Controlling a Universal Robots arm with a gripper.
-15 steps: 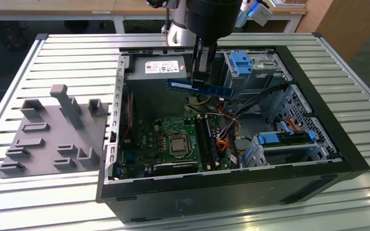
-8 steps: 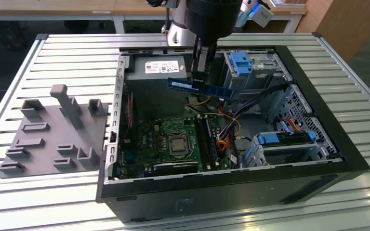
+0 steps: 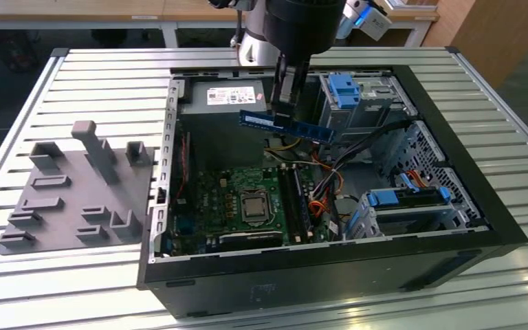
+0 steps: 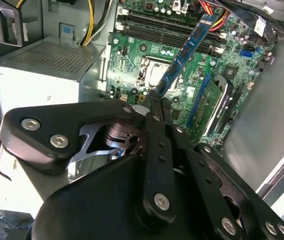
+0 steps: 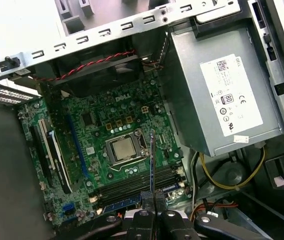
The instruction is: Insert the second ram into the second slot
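Your black two-finger gripper [image 3: 284, 114] is pinched tight on the thin dark-blue RAM stick [image 3: 315, 130], held in mid-air inside the open black PC case [image 3: 337, 275]. Below it: green motherboard [image 3: 218, 199] w/ long black mem slots [image 5: 137, 187]; beyond, grey metal PSU box [image 5: 217, 90].

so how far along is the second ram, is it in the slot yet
Done: the second ram is off its rest and clamped in the gripper. In hand: it hangs above the open computer case, over the motherboard's memory slots, and appears turned across their length rather than along it. Left: it touches no slot, so lining up and seating are not yet done.
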